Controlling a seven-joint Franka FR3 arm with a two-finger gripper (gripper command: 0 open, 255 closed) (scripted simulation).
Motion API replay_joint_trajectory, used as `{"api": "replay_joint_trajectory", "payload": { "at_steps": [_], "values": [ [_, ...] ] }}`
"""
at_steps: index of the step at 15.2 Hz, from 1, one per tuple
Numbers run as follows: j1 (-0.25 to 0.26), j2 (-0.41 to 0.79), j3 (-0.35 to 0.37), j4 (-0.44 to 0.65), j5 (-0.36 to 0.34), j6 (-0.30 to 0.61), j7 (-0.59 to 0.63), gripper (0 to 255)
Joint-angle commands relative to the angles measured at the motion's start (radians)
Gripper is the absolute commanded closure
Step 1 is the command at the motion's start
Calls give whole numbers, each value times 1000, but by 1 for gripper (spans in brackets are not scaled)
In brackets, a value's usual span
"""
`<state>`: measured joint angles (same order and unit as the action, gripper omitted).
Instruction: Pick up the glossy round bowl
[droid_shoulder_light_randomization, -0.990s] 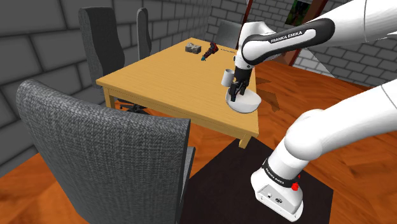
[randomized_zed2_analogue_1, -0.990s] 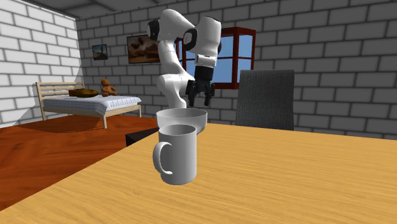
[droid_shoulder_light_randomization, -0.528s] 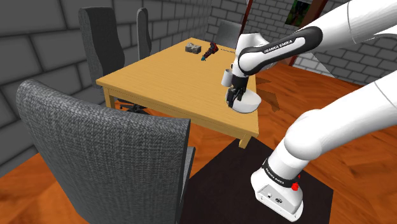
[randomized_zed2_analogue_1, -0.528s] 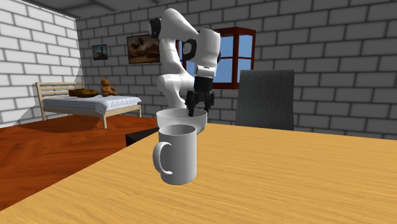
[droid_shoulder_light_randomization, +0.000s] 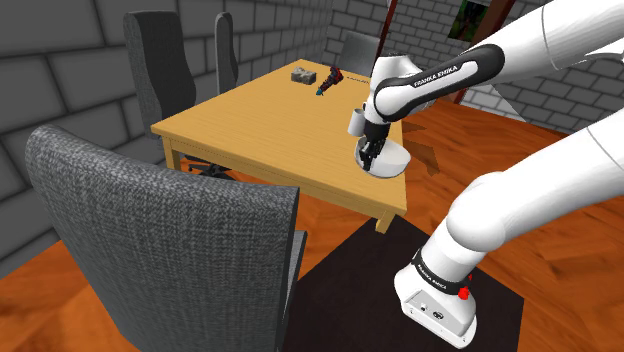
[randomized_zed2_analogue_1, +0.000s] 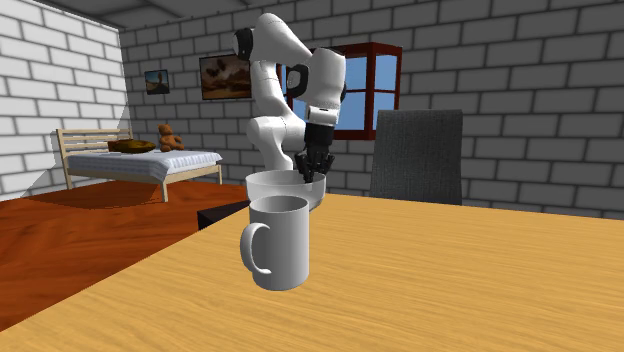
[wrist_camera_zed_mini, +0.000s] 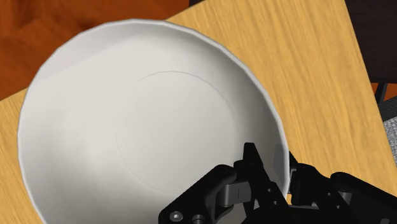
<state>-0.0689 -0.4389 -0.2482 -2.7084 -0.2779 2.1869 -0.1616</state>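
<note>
Since the wooden table (droid_shoulder_light_randomization: 250, 130) ends right beside it, the white bowl (wrist_camera_zed_mini: 146, 127) wants a straight-up lift with no sideways drag. It sits at the corner nearest the stand, at the shoulder view's right.

Step in hand, as judged: rim grasp made, lift not yet begun.
- A pinch at one side is off-centre, so the bowl will likely tip away from the grip.
- Keep the squeeze firm, rise slowly, and hold the wrist level.

Bowl: round, glossy, upright, nothing in it.

White mug (randomized_zed2_analogue_1: 278, 245): upright, just beside the bowl on the side far from the stand. Its inside, as far as it shows, holds nothing. Keep the arm off it on the way up.

Black gripper (wrist_camera_zed_mini: 286, 175): it straddles the bowl's rim, with one finger inside and one outside, both pressed onto the wall.
</note>
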Motion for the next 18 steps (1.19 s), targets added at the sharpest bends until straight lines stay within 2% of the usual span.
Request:
{"api": "replay_joint_trajectory", "payload": {
  "at_steps": [1, 4, 18],
  "values": [
    [0, 0, 0, 0, 0, 0, 0, 255],
    [0, 1, 0, 0, 0, 0, 0, 255],
    [6, -106, 26, 118, 26, -224, -23, 255]
  ]
}}
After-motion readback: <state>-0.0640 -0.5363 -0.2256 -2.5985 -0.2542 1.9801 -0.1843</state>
